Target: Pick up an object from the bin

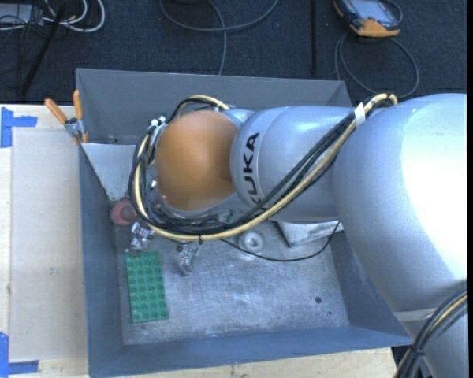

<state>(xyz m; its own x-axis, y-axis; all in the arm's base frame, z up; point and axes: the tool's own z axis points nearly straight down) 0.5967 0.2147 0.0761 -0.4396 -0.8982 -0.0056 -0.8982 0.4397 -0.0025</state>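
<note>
1. Grey metal forms the bin [252, 305], which we see from above. Most of its floor is bare and scuffed.
2. The arm [299, 156], silver and bulky, reaches in from the right and covers much of the far half of the bin. An orange cover [193, 160] rounds off its wrist, with looped cables [366, 107] running along it.
3. Below the cover, the gripper [187, 260] points down at the floor, left of centre. We cannot tell whether the claw is released or clenched, and we see nothing held in it.
4. The nearest thing is a green studded plate [147, 288], a building-brick baseplate. It lies flat at the near left of the floor, close to the left wall, its long side running near to far. The gripper sits just to the right of its far end.
5. A small reddish thing [124, 213] rests against the left wall, farther back. A metal ring [252, 242] lies under the arm, right of the gripper.
6. We judge the task barely begun: nothing is lifted, and the plate looks the likeliest pick.
7. To do this well, we would shift the gripper left until it is centred over the plate, turn the claw to span its narrow width, and come down until it meets the floor before closing.
8. The risks, as we see them: the plate is thin and may slip out, and the left wall leaves little room on that side.
</note>
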